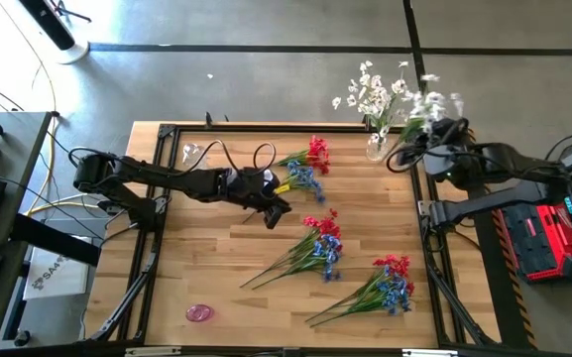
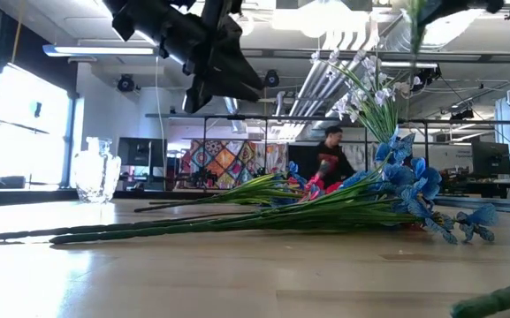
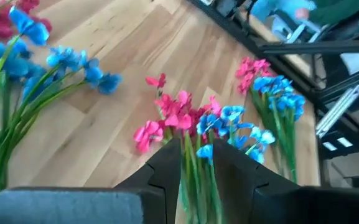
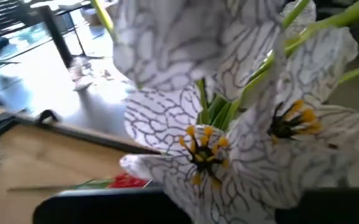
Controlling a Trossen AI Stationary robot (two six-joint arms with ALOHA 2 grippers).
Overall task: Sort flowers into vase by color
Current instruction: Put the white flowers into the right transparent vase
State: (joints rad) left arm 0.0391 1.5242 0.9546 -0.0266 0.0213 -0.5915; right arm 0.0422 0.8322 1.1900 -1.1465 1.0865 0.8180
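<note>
Three bunches of red and blue flowers lie flat on the wooden table: one far of centre [image 1: 305,171], one in the middle [image 1: 320,243] [image 3: 191,121], one near right [image 1: 390,283] [image 3: 272,93]. My left gripper [image 1: 274,211] [image 3: 196,152] hovers open above the table, just left of the middle bunch, whose stems show through its finger gap. White flowers [image 1: 375,94] [image 2: 361,88] [image 4: 198,130] stand in a vase [image 1: 377,147] at the far right. My right gripper [image 1: 432,131] is beside them; blossoms fill its wrist view and hide its fingers. My right gripper is close against the white blossoms [image 4: 272,118], but they hide its fingers. I cannot tell whether it touches or holds a stem.
An empty clear glass vase [image 1: 194,154] [image 2: 95,172] stands at the far left of the table. A small pink round thing [image 1: 199,313] lies near the front left. A person [image 2: 330,155] is in the room beyond. Bare wood lies left of the bunches.
</note>
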